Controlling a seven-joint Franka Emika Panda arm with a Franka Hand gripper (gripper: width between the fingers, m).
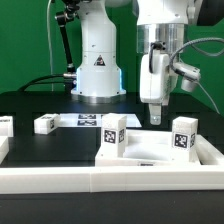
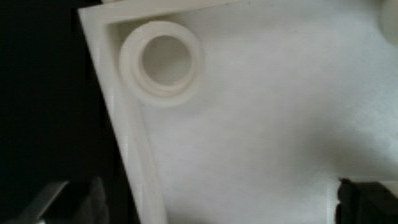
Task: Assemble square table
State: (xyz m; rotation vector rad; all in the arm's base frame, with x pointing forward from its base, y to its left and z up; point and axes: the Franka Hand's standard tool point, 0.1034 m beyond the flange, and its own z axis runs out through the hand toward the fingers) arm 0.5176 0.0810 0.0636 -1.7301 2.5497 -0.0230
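White plastic tabletop (image 1: 150,153) lies on the black table (image 1: 55,150), right under the gripper (image 1: 156,119), which hangs above it without touching. Its fingers (image 2: 50,202) are spread wide and hold nothing. The wrist view shows the slab's round socket (image 2: 164,60).

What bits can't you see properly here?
- Exterior view: the leftmost leg is cut by the picture's edge.
- Exterior view: the right leg has a tag too small to read.
- Wrist view: the tabletop runs off the picture; the pincer shows only blurry dark tips.

On the black table (image 1: 50,145) lie tabletop (image 1: 150,151), leg (image 1: 45,124) and marker board (image 1: 88,120).
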